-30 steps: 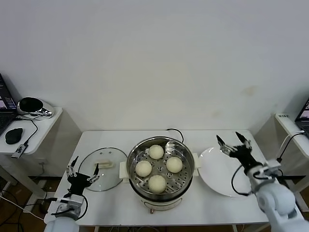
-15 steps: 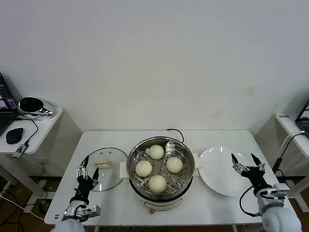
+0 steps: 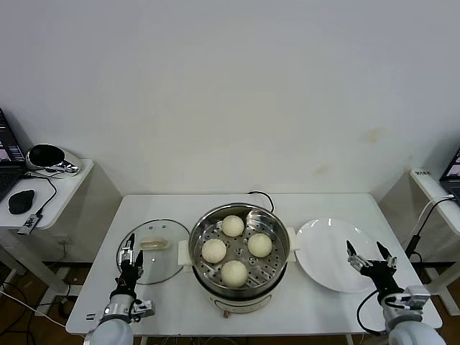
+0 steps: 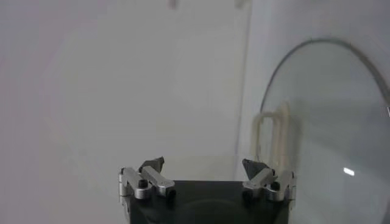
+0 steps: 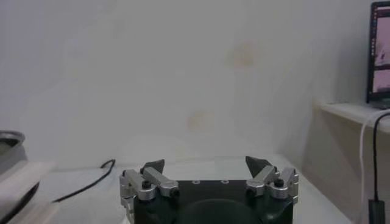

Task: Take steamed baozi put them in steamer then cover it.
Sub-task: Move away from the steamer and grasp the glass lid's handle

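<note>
Several cream-white baozi (image 3: pixel 232 226) lie on the perforated tray inside the shiny steamer (image 3: pixel 203 228) at the table's middle. The cover (image 3: pixel 159 262), a clear glass lid with a cream handle (image 3: pixel 154 244), lies flat on the table left of the steamer. The same cover (image 4: pixel 329 122) and its handle (image 4: pixel 271 134) also show in the left wrist view. My left gripper (image 3: pixel 132 251) (image 4: pixel 203 165) stands open and empty at the cover's near left edge. My right gripper (image 3: pixel 364 251) (image 5: pixel 206 164) is open and empty above the near right rim of the white plate (image 3: pixel 323 248).
A black cord (image 3: pixel 259 194) runs behind the steamer, whose rim (image 5: pixel 9 143) also shows in the right wrist view. A side table (image 3: pixel 43 198) with a mouse and a shiny object stands at the left. Another small table (image 3: pixel 431 188) stands at the right.
The right arm has drawn back toward the table's near edge. The right gripper came off the plate's far side to its near right rim. The left gripper shifted slightly right beside the cover.
</note>
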